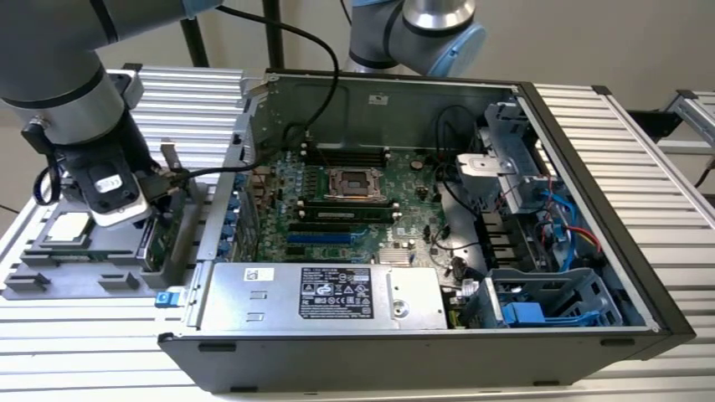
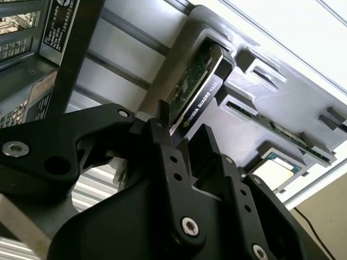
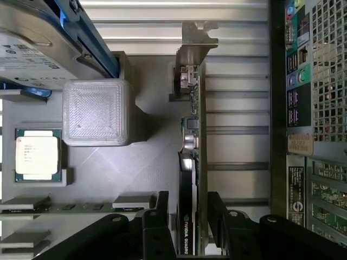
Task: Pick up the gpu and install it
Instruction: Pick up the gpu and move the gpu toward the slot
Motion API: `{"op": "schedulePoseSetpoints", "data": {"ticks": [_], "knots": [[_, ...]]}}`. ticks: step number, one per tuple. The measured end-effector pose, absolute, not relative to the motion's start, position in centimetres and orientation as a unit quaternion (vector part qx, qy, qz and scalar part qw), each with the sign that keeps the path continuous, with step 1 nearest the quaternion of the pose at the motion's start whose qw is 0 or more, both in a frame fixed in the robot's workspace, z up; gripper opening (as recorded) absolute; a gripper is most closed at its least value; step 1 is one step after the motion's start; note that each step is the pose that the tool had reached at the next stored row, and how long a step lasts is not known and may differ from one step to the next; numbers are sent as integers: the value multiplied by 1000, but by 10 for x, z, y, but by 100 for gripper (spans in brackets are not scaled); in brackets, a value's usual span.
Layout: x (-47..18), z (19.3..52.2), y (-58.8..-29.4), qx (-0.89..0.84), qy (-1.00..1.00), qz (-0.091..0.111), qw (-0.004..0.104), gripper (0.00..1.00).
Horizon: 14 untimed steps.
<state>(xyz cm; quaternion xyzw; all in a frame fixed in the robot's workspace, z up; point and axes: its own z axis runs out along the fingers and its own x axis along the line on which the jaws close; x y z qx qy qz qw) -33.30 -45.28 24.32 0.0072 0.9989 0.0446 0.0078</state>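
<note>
- The gpu stands on edge in a slot of the grey tray, on the tray's side nearest the open computer case.
- The gripper hangs low over the tray, its fingers spread either side of the card with small gaps showing, not clamped.

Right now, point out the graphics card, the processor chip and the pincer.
graphics card [image 3: 190,138], first wrist view, on its thin edge, midway along.
processor chip [image 3: 37,154], first wrist view, middle of its silver lid.
pincer [image 3: 186,203], first wrist view, midway between its fingertips.
</note>
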Motion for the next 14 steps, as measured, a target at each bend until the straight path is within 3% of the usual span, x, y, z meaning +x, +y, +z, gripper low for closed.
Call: {"op": "schedulePoseSetpoints", "data": {"ticks": [14], "knots": [[-333, 239, -452, 5, 999, 45, 8, 100]]}}
